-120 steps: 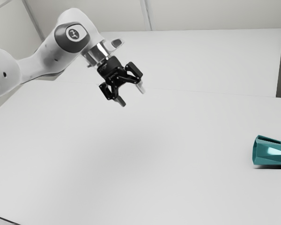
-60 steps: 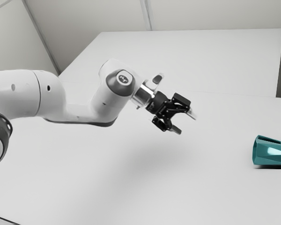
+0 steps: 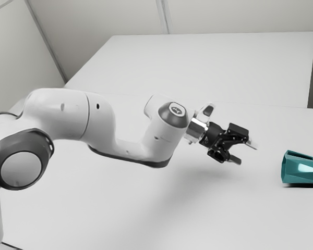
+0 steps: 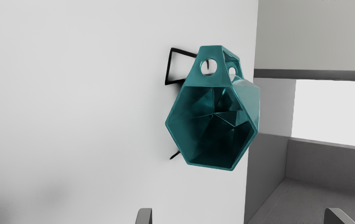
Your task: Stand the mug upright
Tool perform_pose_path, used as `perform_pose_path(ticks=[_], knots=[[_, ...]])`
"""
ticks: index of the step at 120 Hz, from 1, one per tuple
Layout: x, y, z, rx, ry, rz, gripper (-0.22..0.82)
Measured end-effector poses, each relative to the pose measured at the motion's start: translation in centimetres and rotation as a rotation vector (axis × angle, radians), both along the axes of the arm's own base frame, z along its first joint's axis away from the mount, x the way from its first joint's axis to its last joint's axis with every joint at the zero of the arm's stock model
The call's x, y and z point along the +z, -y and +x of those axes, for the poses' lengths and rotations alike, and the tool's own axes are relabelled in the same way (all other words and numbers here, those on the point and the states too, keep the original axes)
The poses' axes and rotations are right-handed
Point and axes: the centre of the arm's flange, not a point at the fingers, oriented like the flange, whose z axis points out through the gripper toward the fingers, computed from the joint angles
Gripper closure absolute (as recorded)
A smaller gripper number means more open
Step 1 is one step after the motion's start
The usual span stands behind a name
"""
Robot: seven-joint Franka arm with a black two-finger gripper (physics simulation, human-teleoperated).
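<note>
Moving lower and toward the exterior view's right, the gripper (image 3: 245,153) is hovering above the bench (image 3: 250,213), fingers spread apart, while the teal mug (image 3: 297,170) is lying sideways near a bench edge, mouth facing the gripper.

Exterior view from beside the white-and-grey jointed arm (image 3: 62,117), set well back, looking down aslant across the smooth white counter (image 3: 104,213), wrist view from behind the black two-finger pincer (image 3: 246,153), nearer, facing the faceted teal mug's (image 4: 177,124) open mouth, mug and counter surface shared by both
</note>
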Motion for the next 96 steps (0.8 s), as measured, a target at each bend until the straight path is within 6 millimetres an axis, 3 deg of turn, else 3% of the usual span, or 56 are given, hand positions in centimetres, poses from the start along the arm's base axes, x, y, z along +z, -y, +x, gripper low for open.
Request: perform_pose_path(ticks=[35, 53, 76, 96], knots=[[-1.6, 5.7, 1.4, -0.037, 0.054, -0.076, 0.00], [-2.0, 8.4, 1.1, -0.063, 0.071, -0.109, 0.00], [-2.8, 10.3, 1.8, -0.073, 0.090, -0.143, 0.00], [-4.6, 11.4, 1.9, -0.080, 0.078, -0.164, 0.00]])
